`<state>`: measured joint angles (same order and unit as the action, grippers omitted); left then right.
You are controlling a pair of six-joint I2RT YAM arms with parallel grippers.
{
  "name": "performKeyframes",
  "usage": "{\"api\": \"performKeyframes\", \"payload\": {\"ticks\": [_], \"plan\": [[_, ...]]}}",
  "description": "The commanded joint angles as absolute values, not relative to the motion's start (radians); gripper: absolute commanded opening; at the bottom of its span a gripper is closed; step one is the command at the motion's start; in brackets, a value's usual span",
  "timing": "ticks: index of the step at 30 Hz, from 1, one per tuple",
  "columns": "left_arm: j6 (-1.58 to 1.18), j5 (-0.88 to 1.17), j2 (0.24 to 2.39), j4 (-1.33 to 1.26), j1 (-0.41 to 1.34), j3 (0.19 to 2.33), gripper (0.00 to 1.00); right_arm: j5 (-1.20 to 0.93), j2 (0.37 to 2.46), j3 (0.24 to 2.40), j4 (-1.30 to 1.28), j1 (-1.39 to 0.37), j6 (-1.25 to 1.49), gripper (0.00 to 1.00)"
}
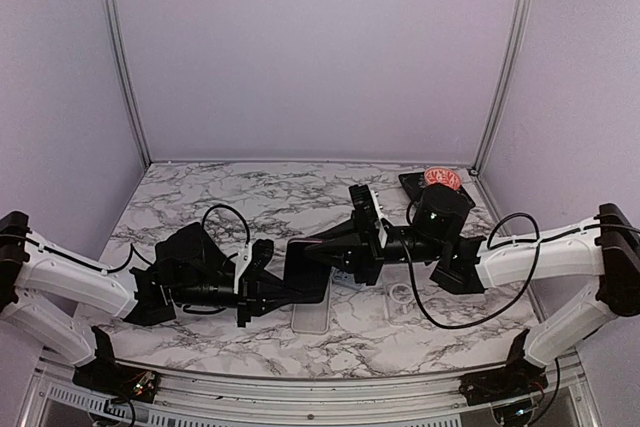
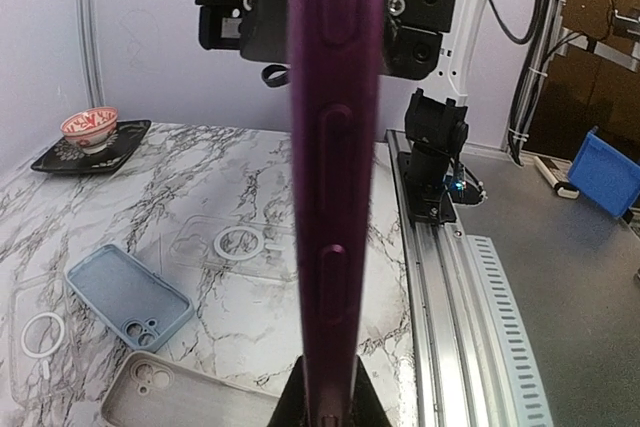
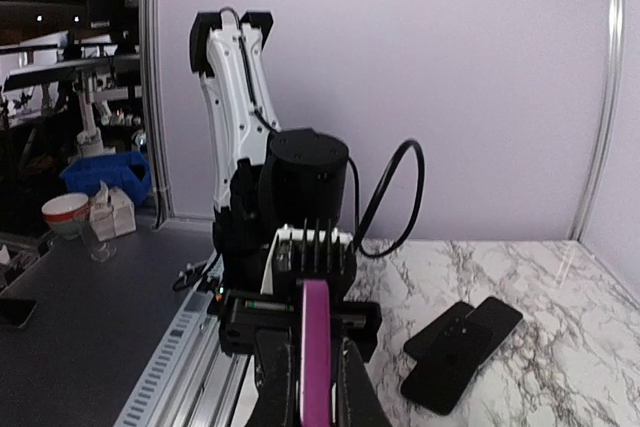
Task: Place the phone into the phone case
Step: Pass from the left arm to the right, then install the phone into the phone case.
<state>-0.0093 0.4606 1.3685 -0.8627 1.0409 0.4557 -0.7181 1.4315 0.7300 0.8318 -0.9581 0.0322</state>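
Marble bench (image 1: 200,187) lies below both jaws; the purple phone (image 2: 325,197) spans between them on edge, left jaws clamped on one end, right jaws on the other. Best, I judge: one side releases, then the phone goes flat into the clear phone case (image 1: 310,319) beneath

The phone (image 2: 325,197) is seen edge-on in glossy purple. The desk (image 2: 230,177) is patterned in white marble with grey veins. A light blue case (image 2: 125,299) and a red-and-white bowl (image 2: 90,127) are shown.
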Motion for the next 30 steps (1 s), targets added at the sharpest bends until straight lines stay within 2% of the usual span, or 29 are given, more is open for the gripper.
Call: {"api": "performKeyframes", "payload": {"ticks": [1,2,3,4,5,6,9,16,23,30], "plan": [[-0.044,0.433,1.374,-0.907,1.049,0.449,0.0,-0.771,1.438,0.762,0.682,-0.953,-0.04,0.0],[-0.058,0.402,1.372,-0.906,1.049,0.443,0.0,-0.776,1.437,0.758,0.662,-0.95,-0.051,0.0],[-0.078,0.358,1.369,-0.901,1.049,0.431,0.21,-0.768,1.437,0.752,0.653,-0.946,-0.057,0.0],[-0.097,0.294,1.365,-0.893,1.049,0.415,0.46,-0.741,1.437,0.739,0.661,-0.936,-0.054,0.0],[-0.111,0.228,1.358,-0.878,1.048,0.394,0.55,-0.708,1.441,0.724,0.682,-0.926,-0.041,0.0],[-0.123,0.171,1.35,-0.857,1.048,0.374,0.57,-0.678,1.448,0.707,0.714,-0.913,-0.021,0.0],[-0.169,0.055,1.315,-0.814,1.048,0.307,0.58,-0.639,1.511,0.646,0.89,-0.88,0.108,0.0],[-0.212,-0.079,1.25,-0.795,1.048,0.227,0.58,-0.659,1.667,0.659,1.063,-0.874,0.128,0.0],[-0.23,-0.099,1.325,-0.775,1.048,0.234,0.6,-0.647,1.733,0.623,1.246,-0.882,0.183,0.0],[-0.235,-0.073,1.383,-0.763,1.048,0.258,0.57,-0.661,1.768,0.611,1.249,-0.883,0.219,0.0]]}}
